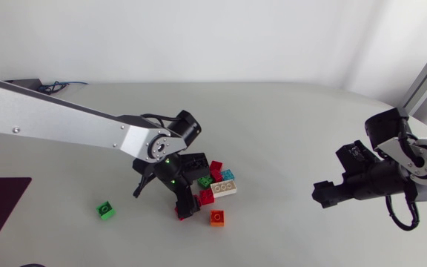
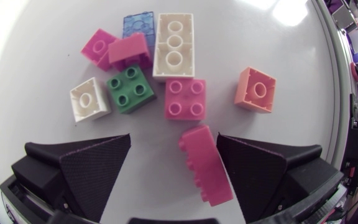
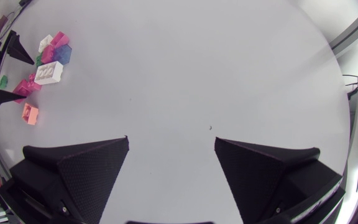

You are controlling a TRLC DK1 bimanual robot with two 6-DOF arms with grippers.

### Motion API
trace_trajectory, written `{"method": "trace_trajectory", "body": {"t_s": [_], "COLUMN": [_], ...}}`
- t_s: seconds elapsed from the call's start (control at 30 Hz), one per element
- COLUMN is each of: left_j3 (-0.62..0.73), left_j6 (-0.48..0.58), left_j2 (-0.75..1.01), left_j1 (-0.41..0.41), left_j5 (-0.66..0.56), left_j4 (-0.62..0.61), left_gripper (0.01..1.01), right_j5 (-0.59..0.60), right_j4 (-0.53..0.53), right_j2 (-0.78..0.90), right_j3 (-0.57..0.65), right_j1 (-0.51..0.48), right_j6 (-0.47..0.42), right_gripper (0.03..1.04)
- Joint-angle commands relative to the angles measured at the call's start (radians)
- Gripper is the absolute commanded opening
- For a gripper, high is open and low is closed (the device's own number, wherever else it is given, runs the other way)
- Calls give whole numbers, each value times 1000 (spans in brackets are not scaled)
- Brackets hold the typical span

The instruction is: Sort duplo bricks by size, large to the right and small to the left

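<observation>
- Bricks (image 1: 215, 185) lie in a loose heap near the middle of the worktop (image 1: 288, 126). A green brick (image 1: 107, 211) sits alone on my left side, and an orange brick (image 1: 217, 217) lies just beside the heap.
- Left tool (image 2: 173, 135) is spread wide, low at the heap's near edge. A pink brick (image 2: 205, 167) lies tilted between its fingers, apparently on its side. It is close against one finger and well clear of the other, so nothing is gripped.
- Closing from here would likely shove the pink brick sideways before both fingers meet it, because it sits off-centre and askew. It could then twist, get pinched by a corner, or pop out.
- A square pink brick (image 2: 185, 98) lies just ahead of the tilted one, with a green square brick (image 2: 130, 89) beside it. A forward nudge would probably knock them and stir the heap, making the next picks harder.
- The long white brick (image 2: 173, 46) lies close against several smaller bricks. A careless grab there may drag a neighbour along and put it on the wrong side.
- Right tool (image 3: 171, 140) is also spread wide and holds nothing. It hangs over bare worktop, well apart from the heap, so I see no clash between the arms at present.
- No box, tray or bin shows on the worktop, so nothing is held in a container. Sorted bricks can only lie loose, and a passing arm could sweep them back together.
</observation>
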Motion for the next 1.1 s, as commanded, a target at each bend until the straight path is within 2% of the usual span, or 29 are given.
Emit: {"method": "trace_trajectory", "body": {"t_s": [0.0,0.1,0.2,0.3,0.4,0.47,0.8,0.9,1.07], "left_j3": [-36,-44,-44,-58,-74,-84,-107,-62,39], "left_j6": [-41,-82,-127,-153,-153,-153,-144,-145,-151], "left_j2": [-43,-37,-14,9,17,9,-154,-210,-192], "left_j1": [16,28,27,21,21,25,19,13,-41], "left_j5": [-8,-20,-45,-74,-75,-75,-72,-74,-72], "left_j4": [3,9,9,6,-9,-11,-14,-40,-83], "left_gripper": [972,967,872,659,515,308,282,282,282], "right_j5": [-6,-7,-7,-7,-7,-7,-9,-13,-20], "right_j4": [-3,-4,-9,-10,-10,-10,-23,-43,-81], "right_j2": [-6,-6,-13,-22,-23,-23,-31,-48,-69], "right_j3": [-31,-31,-30,-31,-31,-31,-19,-1,27], "right_j1": [-8,-7,-8,-8,-8,-8,-7,-1,7], "right_j6": [-19,-15,-13,-16,-16,-16,-16,-16,-9], "right_gripper": [995,995,995,995,995,995,995,995,995]}}
